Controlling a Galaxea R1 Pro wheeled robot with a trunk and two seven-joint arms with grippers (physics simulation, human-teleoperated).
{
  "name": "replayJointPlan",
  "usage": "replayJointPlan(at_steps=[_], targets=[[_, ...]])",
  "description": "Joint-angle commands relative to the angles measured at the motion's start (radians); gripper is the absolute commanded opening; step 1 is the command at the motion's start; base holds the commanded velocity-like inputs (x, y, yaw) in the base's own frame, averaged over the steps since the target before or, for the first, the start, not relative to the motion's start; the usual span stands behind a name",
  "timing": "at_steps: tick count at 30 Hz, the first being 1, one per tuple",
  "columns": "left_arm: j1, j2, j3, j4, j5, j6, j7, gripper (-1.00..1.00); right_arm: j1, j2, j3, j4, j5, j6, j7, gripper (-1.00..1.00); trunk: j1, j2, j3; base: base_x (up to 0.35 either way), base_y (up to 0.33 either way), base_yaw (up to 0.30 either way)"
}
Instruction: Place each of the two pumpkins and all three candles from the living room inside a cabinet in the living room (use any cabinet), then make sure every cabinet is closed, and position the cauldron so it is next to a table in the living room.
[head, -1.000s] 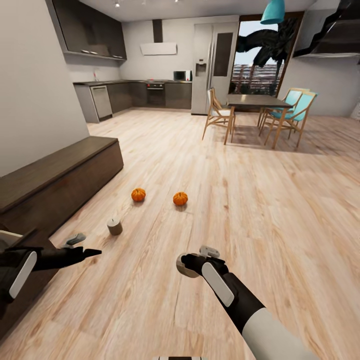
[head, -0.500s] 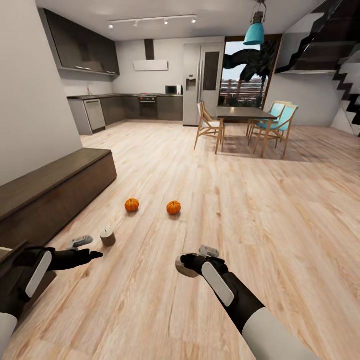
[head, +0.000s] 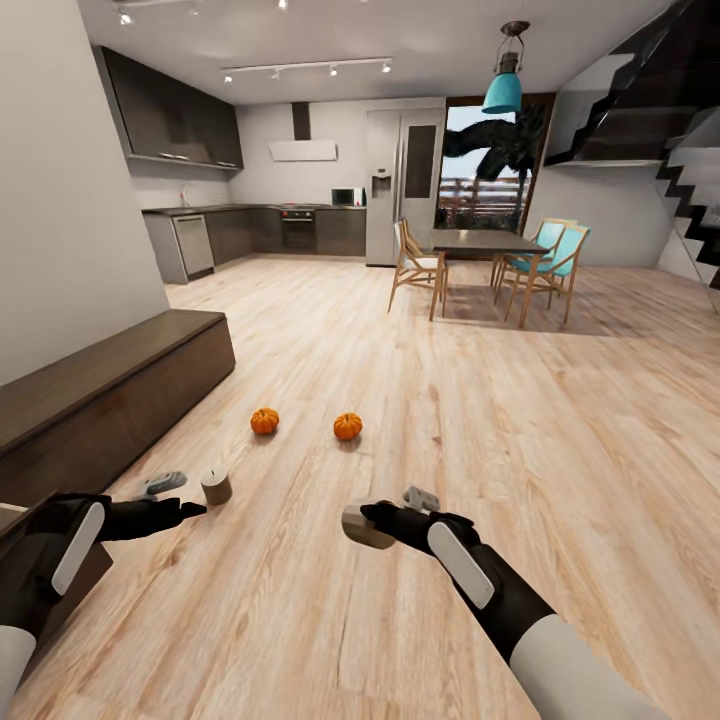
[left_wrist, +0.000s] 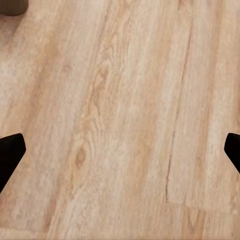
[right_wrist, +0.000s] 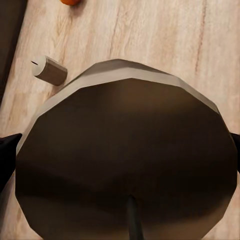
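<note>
My right pincer (head: 385, 520) is clamped on a stubby grey-beige candle (head: 358, 527), lifted above the floor. My left pincer (head: 180, 497) stands wide, empty. The long dark-brown wooden cabinet (head: 110, 385) lies to my left, nearer the left arm, its long axis running away along the wall.

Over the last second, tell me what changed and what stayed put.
The head camera tilted up, so the whole scene slid down the picture. The right tool keeps its grip on a candle, now turned more sideways. The left tool stays open and empty. The two pumpkins and the floor candle have not moved.
</note>
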Motion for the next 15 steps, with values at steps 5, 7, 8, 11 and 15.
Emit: replayJointPlan(at_steps=[5,7,8,11,15], targets=[[-0.001,0.0,0.001,0.0,-0.007,0.005,-0.008,1.0,-0.001,-0.002,0.003,-0.001,-0.015,0.0,-0.008,-1.0,0.0,0.0,-0.001,0.0,0.0,0.0],[-0.001,0.0,0.001,0.0,-0.007,0.005,-0.008,1.0,-0.001,-0.002,0.003,-0.002,-0.015,0.0,-0.008,-1.0,0.0,0.0,-0.001,0.011,0.0,0.0],[-0.001,-0.001,0.001,0.0,-0.007,0.005,-0.008,1.0,-0.001,-0.002,0.003,-0.002,-0.015,0.0,-0.008,-1.0,0.0,0.0,-0.001,0.093,0.021,0.0],[-0.001,-0.001,0.001,0.0,-0.007,0.005,-0.008,1.0,-0.001,-0.002,0.003,-0.003,-0.015,0.0,-0.007,-1.0,0.0,0.0,-0.001,0.196,0.068,0.0],[-0.001,-0.001,0.001,0.0,-0.007,0.005,-0.008,1.0,0.0,-0.002,0.003,-0.003,-0.016,0.0,-0.005,-1.0,0.0,0.0,-0.001,0.275,0.103,0.0]])
